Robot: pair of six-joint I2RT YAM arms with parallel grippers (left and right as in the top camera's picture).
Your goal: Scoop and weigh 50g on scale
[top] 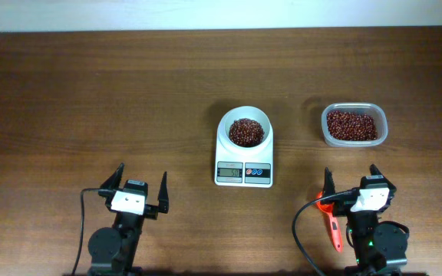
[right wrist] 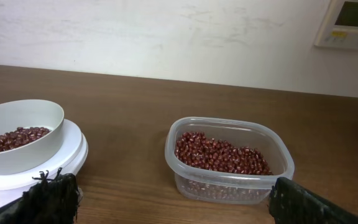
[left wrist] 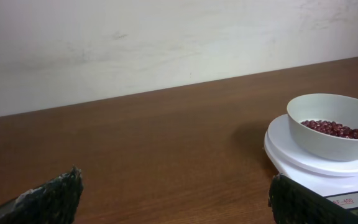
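Black fingertips of my left gripper (left wrist: 176, 183) framed the near edge of the left wrist view, spread as wide as they go, with nothing between them. Same for my right gripper (right wrist: 173, 186): jaws wide apart, empty. Seen from overhead, both sat at the near edge of the brown wooden table (top: 90, 92), well apart from the work.

Position of the small white digital kitchen scale (top: 242, 159): mid-table, farther back than the two arms and between them. On its platform sat the round white bowl (top: 222, 130), holding a layer of small red-brown beans (top: 245, 132). To the right of the scale, and apart from it, stood the clear rounded-rectangular plastic tub (top: 384, 126), also with beans in it.

Noted the orange plastic scoop (top: 334, 230) lying flat on the table beside my right arm, partly under it, not held.

Display digits were too small to read in any view.

Assessment: beans were in the bowl and the scoop was down, so scooping looked mostly or wholly done. Left to do: check the reading against the target weight and add or remove beans if it is off.
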